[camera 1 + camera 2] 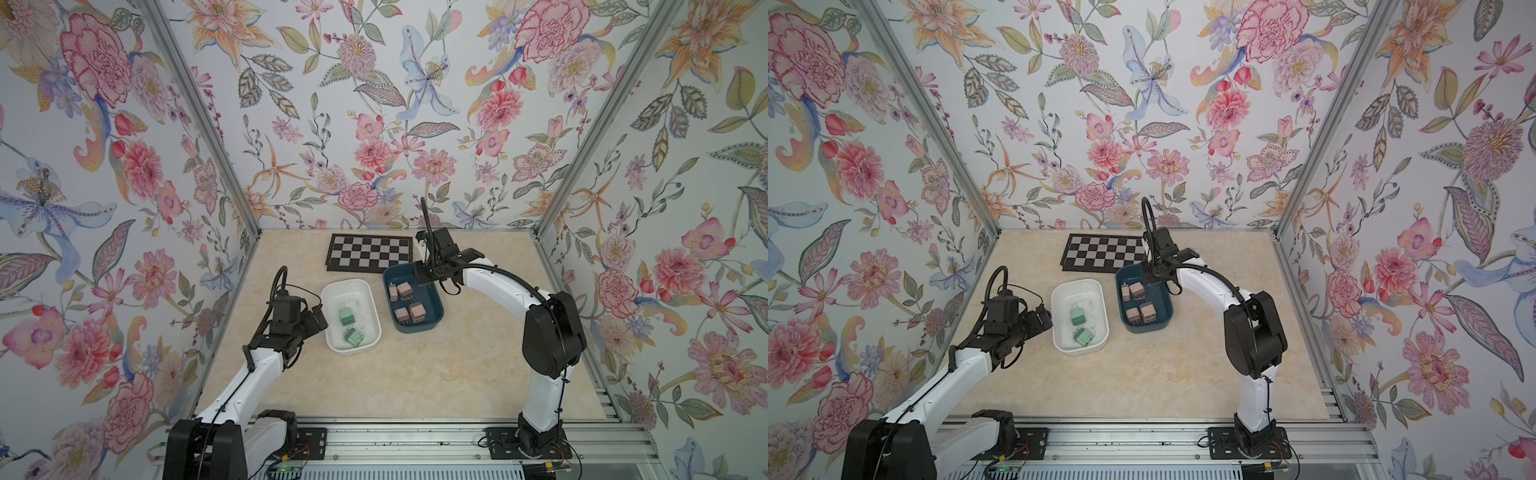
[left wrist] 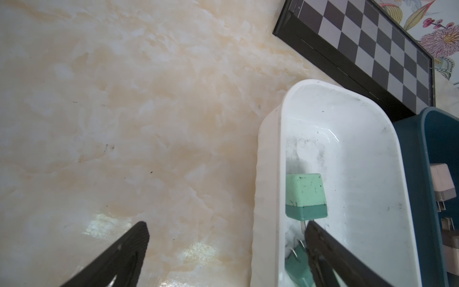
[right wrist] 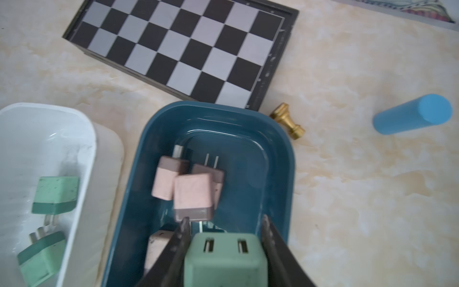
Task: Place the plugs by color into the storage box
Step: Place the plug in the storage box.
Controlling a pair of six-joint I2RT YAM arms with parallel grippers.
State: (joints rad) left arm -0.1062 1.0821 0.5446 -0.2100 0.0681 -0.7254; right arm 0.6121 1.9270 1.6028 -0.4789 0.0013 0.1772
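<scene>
Between the fingers of the right gripper [image 3: 224, 218], a mint green cube-shaped plastic plug [image 3: 223, 258] is pinched by two opposite sides. Its face with two slots is turned up toward the wrist, and its prongs cannot be made out.

Directly below the hand lies the dark teal plastic tub [image 3: 278, 159], holding five dusty pink plugs [image 3: 193, 193]. Whether the green one hangs clear of the tub floor cannot be told. By colour it seems out of place here.

Just beside the hand, toward the other arm, stands the white plastic tub [image 3: 74, 124]. Two mint green plugs [image 3: 54, 195] lie on their sides in it, so each colour has its own tub, and this is the likely destination.

The left gripper [image 2: 226, 225] has its fingers spread wide with nothing between them. One finger is over the white tub and the other over the marble-patterned tabletop [image 2: 124, 111], apparently parked clear of the working arm.

Beyond the right hand lie three things that play no part in the sort:
- a black-and-grey folding chessboard [image 3: 183, 47]
- a small brass-coloured piece [image 3: 288, 121], just off the teal tub's far corner
- a light blue cylinder [image 3: 412, 114], farther out

No brand, label or lettering is legible on any plug, tub or board.
</scene>
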